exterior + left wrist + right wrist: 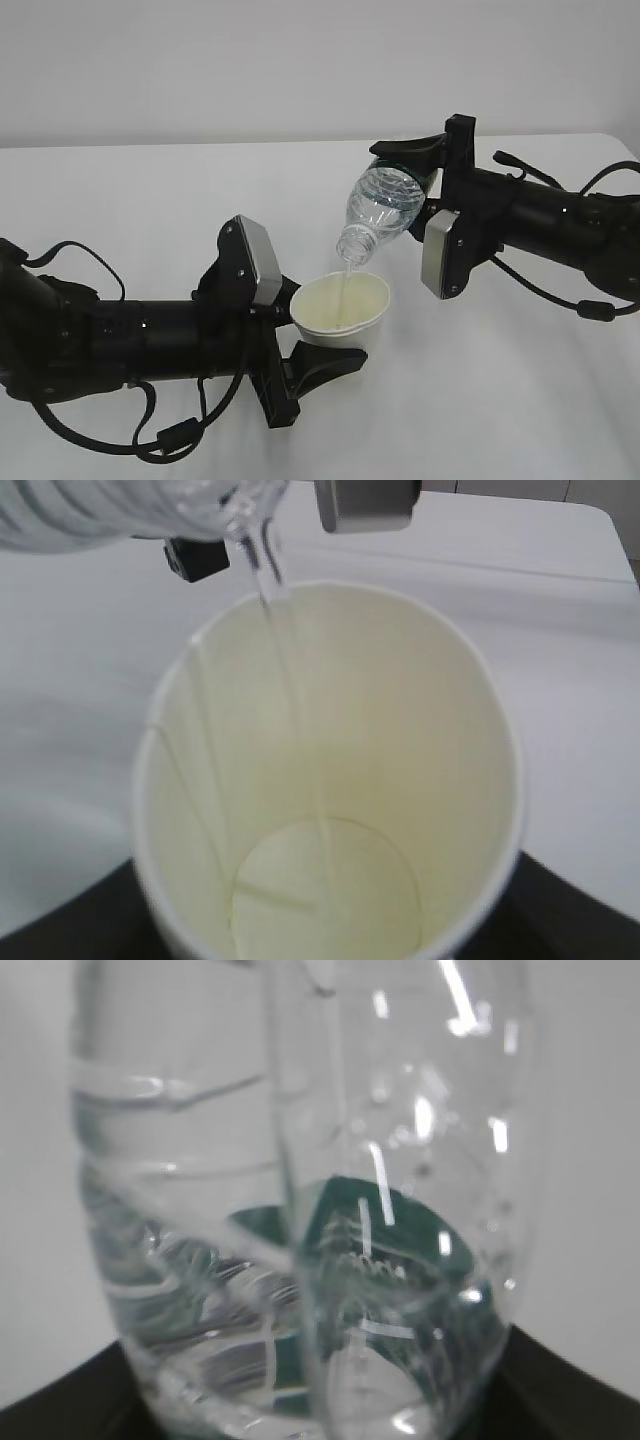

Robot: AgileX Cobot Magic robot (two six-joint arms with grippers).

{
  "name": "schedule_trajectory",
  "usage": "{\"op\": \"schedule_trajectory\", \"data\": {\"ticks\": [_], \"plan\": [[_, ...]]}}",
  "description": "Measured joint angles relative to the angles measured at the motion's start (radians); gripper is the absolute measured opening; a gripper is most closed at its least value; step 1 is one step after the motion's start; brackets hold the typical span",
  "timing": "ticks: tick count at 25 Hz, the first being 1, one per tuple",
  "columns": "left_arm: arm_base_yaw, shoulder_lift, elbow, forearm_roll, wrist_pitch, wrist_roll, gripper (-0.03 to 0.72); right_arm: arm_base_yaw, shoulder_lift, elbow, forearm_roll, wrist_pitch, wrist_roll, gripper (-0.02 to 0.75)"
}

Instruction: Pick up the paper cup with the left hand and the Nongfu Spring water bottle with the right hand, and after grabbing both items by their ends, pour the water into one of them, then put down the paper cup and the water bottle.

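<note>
Exterior view
Table: white top (150,190), pale wall behind.
Left arm: black, lying low across the left side, grey plate (260,260) on the wrist.
Left gripper (315,335): jaws partly spread, clamped round the base end of the paper cup.
Cup (345,305): white, cream inside, held off the table, tilted with its mouth up toward the bottle.
Right arm: black, reaching in from the right, grey plate (442,252) on the wrist, looped cable behind.
Right gripper (420,172): jaws partly spread, gripping the bottom end of the bottle at its green band.
Bottle (382,205): clear, ribbed, tipped neck-down to the lower left, open neck just above the cup rim.
Water (346,290): thin clear stream from neck into cup.

Left wrist view
Cup (400,740): fills the frame, looking down inside; round bottom visible, dark finger (570,910) at lower right, another at lower left.
Bottle (120,505): ribbed body and neck at top left, above the far rim.
Water (265,575): stream crossing the rim and running down the inner wall.
Right arm plate (365,505): grey, at top edge.

Right wrist view
Bottle (300,1200): very close, blurred, clear ribbed wall with green showing through.
Gripper: dark fingers (60,1400) at both lower corners, against the bottle's sides.
</note>
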Motion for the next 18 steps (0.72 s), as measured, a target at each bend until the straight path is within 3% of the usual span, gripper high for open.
{"op": "schedule_trajectory", "data": {"ticks": [18], "plan": [[0.0,0.0,0.0,0.0,0.0,0.0,0.456,0.0,0.0,0.0,0.004,-0.002,-0.002,0.467]]}}
